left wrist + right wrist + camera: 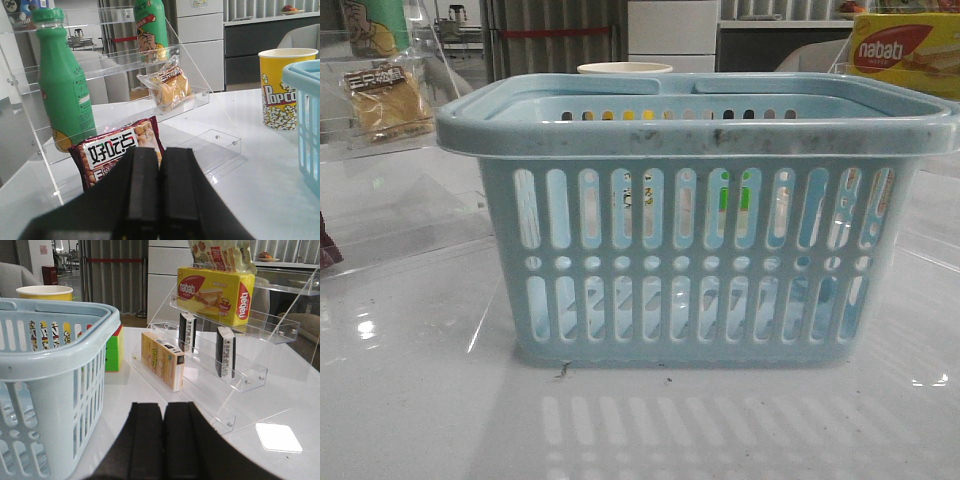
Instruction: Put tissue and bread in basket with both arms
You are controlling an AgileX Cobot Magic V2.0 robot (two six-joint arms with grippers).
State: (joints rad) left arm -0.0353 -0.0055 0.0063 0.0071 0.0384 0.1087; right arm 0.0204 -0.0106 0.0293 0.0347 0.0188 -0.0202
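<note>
The light-blue slotted basket (695,215) stands in the middle of the table, also in the left wrist view at the edge (307,115) and in the right wrist view (50,370). The bread (388,100), golden-brown in a clear packet, lies on a clear shelf left of the basket (170,87). Two slim whitish tissue packs with black marks (225,352) (187,332) stand on a clear stepped shelf to the basket's right. My left gripper (160,152) is shut and empty, short of the left shelf. My right gripper (163,407) is shut and empty, between basket and right shelf.
On the left shelf stand green bottles (62,85) and a red snack bag (117,150). A yellow popcorn cup (282,87) sits behind the basket. The right shelf holds a nabati box (215,292) and a yellow carton (161,360). A green-and-red cube (114,352) sits by the basket.
</note>
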